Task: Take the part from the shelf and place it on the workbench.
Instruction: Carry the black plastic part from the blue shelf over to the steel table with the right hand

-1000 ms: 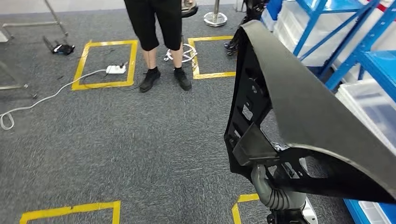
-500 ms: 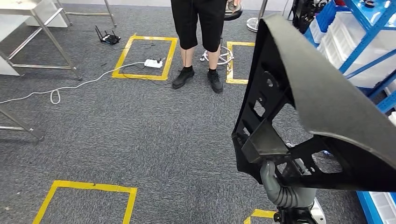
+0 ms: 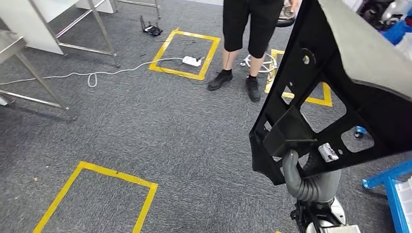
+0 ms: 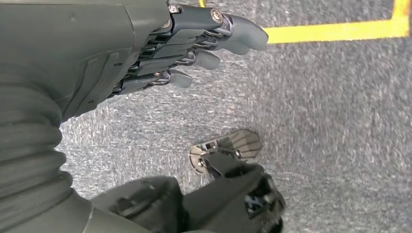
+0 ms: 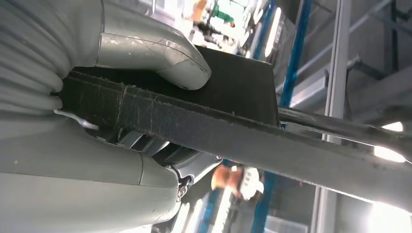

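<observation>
The large black part (image 3: pixel 335 82) is off the shelf and carried upright over the carpet, clamped in the right hand (image 3: pixel 311 182); placing it on the workbench remains. The right wrist view shows the thumb (image 5: pixel 155 53) pressing its edge. The left hand (image 4: pixel 145 53) hangs empty, fingers loosely extended. The metal table legs (image 3: pixel 43 87), probably the workbench, stand far left.

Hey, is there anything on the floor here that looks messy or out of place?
Yes. A white cable trails loose across the grey carpet to a power strip inside a yellow-taped square, beside a person's feet. A small black device also lies on the floor. It looks like a tripping risk.
</observation>
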### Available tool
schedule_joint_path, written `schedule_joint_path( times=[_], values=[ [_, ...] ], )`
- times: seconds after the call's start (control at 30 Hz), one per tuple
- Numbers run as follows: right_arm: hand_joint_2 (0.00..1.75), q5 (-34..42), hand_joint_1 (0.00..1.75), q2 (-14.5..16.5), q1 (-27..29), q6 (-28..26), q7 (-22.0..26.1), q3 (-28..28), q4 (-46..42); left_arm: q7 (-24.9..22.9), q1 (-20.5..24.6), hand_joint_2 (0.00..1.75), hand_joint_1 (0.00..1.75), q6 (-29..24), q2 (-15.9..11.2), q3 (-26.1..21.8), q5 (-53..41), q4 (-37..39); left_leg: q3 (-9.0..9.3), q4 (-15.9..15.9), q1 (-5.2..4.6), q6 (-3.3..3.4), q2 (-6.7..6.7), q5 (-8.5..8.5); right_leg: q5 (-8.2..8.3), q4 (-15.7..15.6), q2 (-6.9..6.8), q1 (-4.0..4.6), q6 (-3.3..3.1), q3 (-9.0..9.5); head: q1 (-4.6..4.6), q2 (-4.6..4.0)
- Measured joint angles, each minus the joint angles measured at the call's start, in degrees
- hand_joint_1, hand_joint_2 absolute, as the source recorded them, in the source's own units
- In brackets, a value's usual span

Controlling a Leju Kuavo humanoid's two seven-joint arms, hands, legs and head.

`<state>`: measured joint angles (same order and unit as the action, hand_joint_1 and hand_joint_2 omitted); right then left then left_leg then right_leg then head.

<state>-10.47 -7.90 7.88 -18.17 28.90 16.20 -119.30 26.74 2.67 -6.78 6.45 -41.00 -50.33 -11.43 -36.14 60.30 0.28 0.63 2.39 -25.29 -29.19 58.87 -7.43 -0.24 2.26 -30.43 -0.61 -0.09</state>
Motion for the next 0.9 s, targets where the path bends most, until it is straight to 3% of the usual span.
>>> schedule_joint_path(
  times=[0.07, 0.1, 0.17, 0.2, 0.23, 0.27, 0.33, 0.4, 0.47, 0.5, 0.57, 0.6, 0.63, 0.7, 0.73, 0.77, 0.83, 0.9],
  values=[
    [1.75, 0.2, 1.75, 0.1, -0.8, 0.7, -0.7, -1.0, 0.9, 0.0, 0.0, 1.75, 0.00, 0.0, 0.0, 0.0, -0.2, 0.0, -0.10, -0.2, 0.31, 0.78, -1.54, 0.37, -2.00, 3.5, 3.68, -0.22, 0.13, -1.62, 0.12, 0.00],
    [1.75, 0.3, 1.75, 0.1, -1.1, 1.1, -1.0, -1.5, 1.3, 0.0, 0.1, 1.75, 0.00, 0.0, 0.0, 0.0, -0.3, 0.0, -0.27, -0.2, 0.32, 1.05, -2.34, 0.49, -3.56, 6.9, 5.54, -0.30, -0.12, -3.29, 0.20, 0.00],
    [1.75, 0.4, 1.75, 0.1, -1.3, 1.8, -1.7, -2.4, 2.4, 0.0, 0.2, 1.75, 0.00, 0.0, 0.0, 0.0, -0.6, 0.0, -0.67, -0.2, 0.33, 1.44, -4.15, 0.76, -6.02, 14.0, 6.90, -0.37, -0.39, -6.96, 0.29, 0.00],
    [1.75, 0.4, 1.75, 0.1, -1.5, 2.1, -2.1, -2.7, 3.0, 0.0, 0.2, 1.75, 0.00, 0.0, 0.0, 0.0, -0.7, 0.0, -0.82, -0.2, 0.34, 1.49, -5.16, 0.90, -6.17, 15.5, 7.05, -0.44, -0.21, -7.93, 0.29, 0.00],
    [1.75, 0.4, 1.75, 0.1, -1.6, 2.4, -2.4, -3.0, 3.6, 0.0, 0.2, 1.75, 0.00, 0.0, 0.0, 0.0, -0.7, 0.0, -0.91, -0.2, 0.36, 1.45, -6.12, 1.03, -5.42, 14.8, 7.18, -0.55, 0.18, -7.77, 0.29, 0.00],
    [1.75, 0.4, 1.75, 0.1, -1.9, 2.5, -2.5, -3.2, 4.0, 0.0, 0.2, 1.75, 0.00, 0.0, 0.1, 0.0, -0.7, 0.0, -0.95, -0.2, 0.39, 1.33, -7.04, 1.18, -4.00, 12.0, 7.59, -0.71, 0.65, -6.52, 0.31, 0.00],
    [1.75, 0.4, 1.75, 0.1, -2.3, 2.8, -2.9, -3.5, 4.6, 0.0, 0.1, 1.75, 0.00, 0.0, 0.1, 0.0, -0.7, 0.0, -1.08, -0.1, 0.32, 0.83, -8.73, 1.45, -1.09, 4.5, 9.85, -1.05, 1.21, -2.99, 0.35, 0.00],
    [1.75, 0.5, 1.75, 0.1, -2.8, 3.2, -3.6, -3.7, 5.2, 0.2, 0.1, 1.75, 0.00, 0.0, 0.1, 0.0, -0.7, 0.0, -1.36, -0.2, 0.15, 0.13, -9.97, 1.78, 0.19, 0.7, 11.28, -1.07, 0.79, -1.28, 0.31, 0.00],
    [1.75, 0.5, 1.75, 0.2, -3.0, 3.6, -4.3, -3.9, 5.8, 0.4, -0.1, 1.75, 0.00, 0.1, 0.1, 0.0, -0.7, 0.0, -1.65, -0.5, 0.21, -0.67, -10.94, 2.27, 0.60, 0.4, 10.28, -0.99, -0.11, -1.09, 0.27, 0.00],
    [1.75, 0.6, 1.75, 0.2, -3.2, 3.8, -4.6, -4.0, 6.1, 0.5, -0.3, 1.75, 0.00, 0.1, 0.1, -0.1, -0.7, 0.0, -1.85, -0.4, 0.19, -0.99, -10.38, 2.19, 0.81, 0.3, 9.64, -1.08, -0.48, -0.94, 0.26, 0.00],
    [1.75, 0.8, 1.75, 0.3, -3.5, 4.0, -5.0, -4.2, 6.6, 0.7, -0.4, 1.75, 0.00, 0.1, 0.1, -0.1, -0.7, 0.0, -3.24, 2.7, 0.06, -1.40, -7.22, 0.16, 1.11, 0.1, 8.13, -1.35, -1.31, -0.83, -0.10, 0.00],
    [1.75, 0.8, 1.75, 0.3, -3.5, 4.1, -5.2, -4.4, 6.8, 0.8, -0.3, 1.75, 0.00, 0.2, 0.1, -0.1, -0.7, 0.0, -4.61, 5.8, 0.01, -1.51, -5.17, -1.78, 1.11, 0.1, 7.34, -1.19, -1.56, -0.80, -0.28, 0.00],
    [1.75, 0.9, 1.75, 0.3, -3.5, 4.2, -5.3, -4.5, 7.0, 0.8, -0.3, 1.75, 0.00, 0.2, 0.1, -0.1, -0.7, 0.0, -6.27, 9.6, 0.07, -1.64, -3.98, -3.75, 1.07, 0.1, 6.51, -1.04, -1.80, -0.80, -0.44, 0.00],
    [1.75, 0.9, 1.75, 0.3, -3.6, 4.2, -5.6, -4.7, 7.5, 0.9, -0.2, 1.75, 0.00, 0.2, 0.2, -0.1, -0.7, 0.0, -8.42, 14.8, 0.23, -1.81, -3.14, -5.58, 0.97, 0.1, 4.78, -0.79, -1.97, -0.79, -0.46, 0.00],
    [1.75, 0.9, 1.75, 0.3, -3.6, 4.3, -5.6, -4.7, 7.8, 0.9, -0.2, 1.75, 0.00, 0.3, 0.2, -0.1, -0.7, 0.0, -8.09, 14.6, 0.28, -1.81, -2.93, -5.01, 0.91, 0.1, 3.96, -0.73, -2.02, -0.74, -0.49, 0.00],
    [1.75, 0.9, 1.75, 0.3, -3.7, 4.3, -5.7, -4.8, 8.0, 0.9, -0.2, 1.75, 0.00, 0.3, 0.2, -0.1, -0.7, 0.0, -6.67, 12.3, 0.29, -1.70, -2.52, -3.62, 0.82, 0.1, 3.21, -0.69, -2.02, -0.64, -0.49, 0.00],
    [1.75, 0.9, 1.75, 0.4, -4.0, 4.5, -5.8, -4.8, 8.4, 0.9, -0.1, 1.75, 0.00, 0.3, 0.1, -0.1, -0.7, 0.0, -2.40, 4.9, -0.10, -1.14, 0.26, -0.82, 0.50, 0.2, 1.87, -0.36, -1.80, -0.34, -0.52, 0.00],
    [1.75, 0.9, 1.75, 0.5, -4.4, 4.6, -5.8, -5.0, 8.8, 0.9, 0.1, 1.75, 0.00, 0.3, 0.0, -0.1, -0.7, 0.0, -0.27, 0.6, -0.69, -0.44, 2.16, 0.10, 0.18, 0.2, 0.59, 0.11, -1.35, -0.13, -0.33, 0.00]
  ],
)
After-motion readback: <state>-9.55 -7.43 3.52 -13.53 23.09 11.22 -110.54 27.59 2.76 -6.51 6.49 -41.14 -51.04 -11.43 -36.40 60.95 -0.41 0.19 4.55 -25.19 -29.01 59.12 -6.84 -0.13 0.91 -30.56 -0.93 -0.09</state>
